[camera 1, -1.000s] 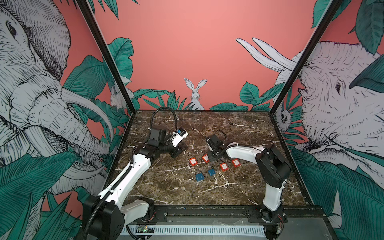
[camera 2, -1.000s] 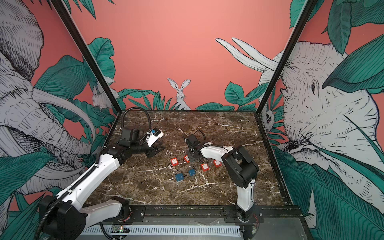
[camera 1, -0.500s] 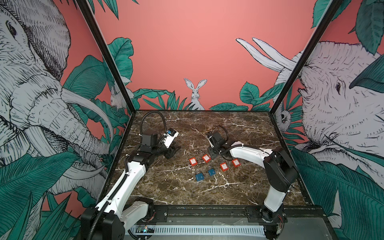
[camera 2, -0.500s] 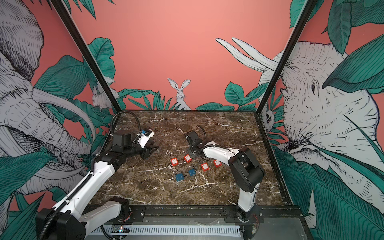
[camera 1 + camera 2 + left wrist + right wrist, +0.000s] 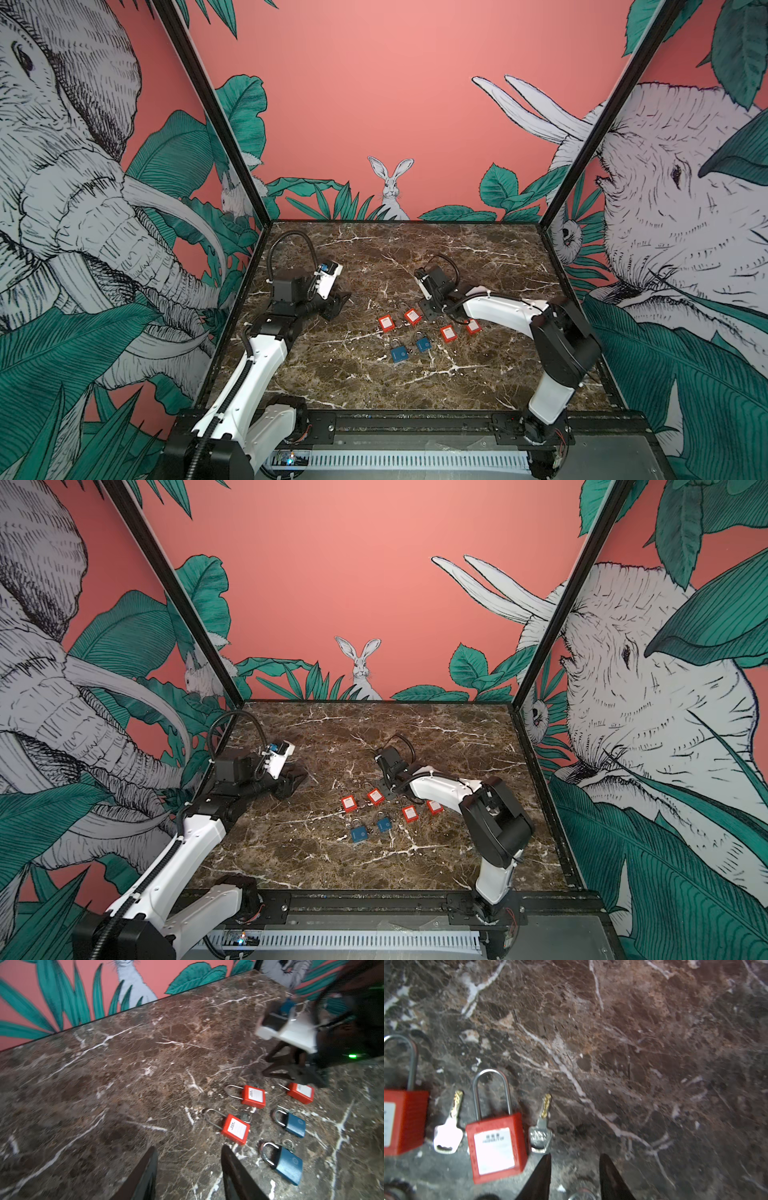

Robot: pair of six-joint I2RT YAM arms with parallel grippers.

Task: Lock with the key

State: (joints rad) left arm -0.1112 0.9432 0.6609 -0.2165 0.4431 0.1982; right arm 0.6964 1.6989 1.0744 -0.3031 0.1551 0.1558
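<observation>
Several padlocks lie mid-table in both top views: red ones (image 5: 385, 323) (image 5: 412, 316) and blue ones (image 5: 401, 354) (image 5: 384, 825). In the right wrist view a red padlock (image 5: 497, 1147) lies flat with its shackle seated, a silver key (image 5: 540, 1133) at one side and a second key (image 5: 448, 1134) at the other. My right gripper (image 5: 575, 1157) is open and empty, low over the marble just beside the first key. My left gripper (image 5: 188, 1153) is open and empty too, left of the padlocks (image 5: 338, 305), with the nearest red padlock (image 5: 236, 1129) just ahead.
The brown marble table (image 5: 478, 257) is closed in by painted walls at the back and both sides. A black rail (image 5: 415, 424) runs along its front edge. The right arm's elbow (image 5: 561, 336) stands over the table's right side.
My left arm has drawn back to the left, away from the padlocks. The jaws of both grippers stand wider apart. The right gripper has stayed at the red padlocks.
</observation>
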